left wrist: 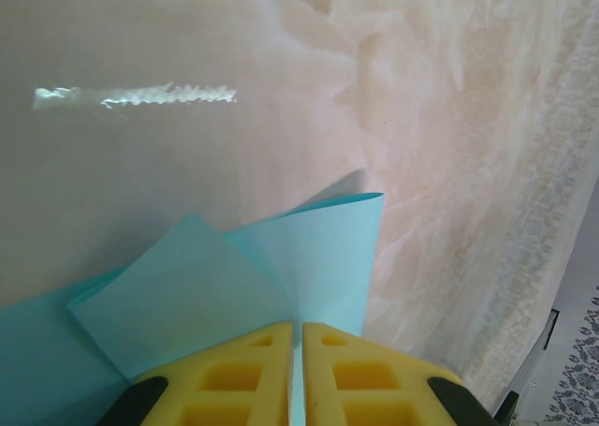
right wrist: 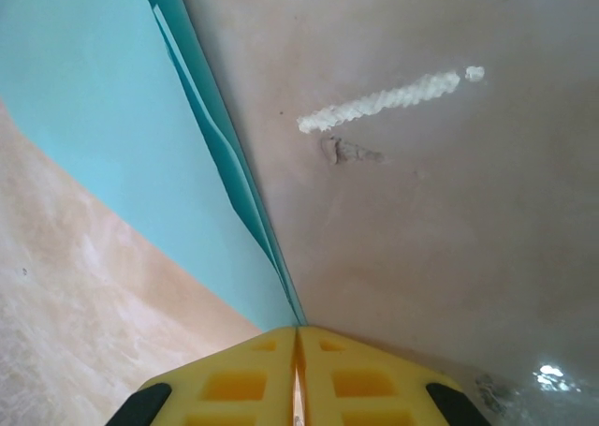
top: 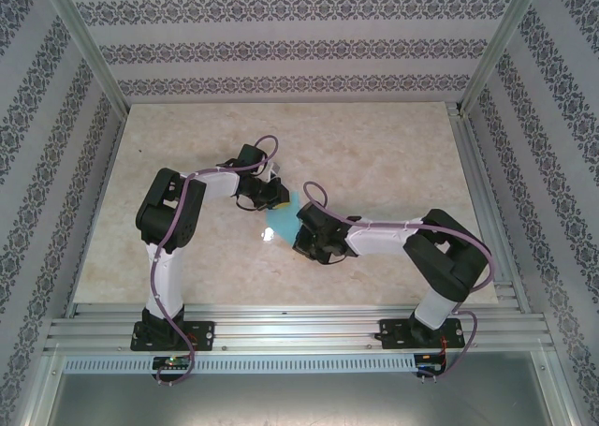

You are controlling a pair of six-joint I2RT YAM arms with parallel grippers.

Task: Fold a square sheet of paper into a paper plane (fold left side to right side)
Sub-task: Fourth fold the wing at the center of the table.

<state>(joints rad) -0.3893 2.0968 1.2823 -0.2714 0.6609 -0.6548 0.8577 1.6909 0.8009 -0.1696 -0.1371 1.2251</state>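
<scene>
Near mid-worktop: paper (top: 281,222), light blue and folded, held by the left gripper (left wrist: 298,337), with the right gripper (right wrist: 298,337) at its near tip, well apart from every edge of the worktop (top: 402,154).
Layers: several stacked plies show along one edge in the right wrist view; two flaps splay apart in the left wrist view.
Progress: partway, by my judgement. Folds are in, but there is no narrow dart yet, and the loose flaps want closing and creasing.
Axis: the visible strip runs from far-left to near-right. The arms cover much of it, so I cannot tell which end is the nose.
Left gripper: clenched on the paper from the far-left side.
Right gripper: reaching to the layered edge from the near-right side.
Contact: whether the paper touches the worktop is unclear.
</scene>
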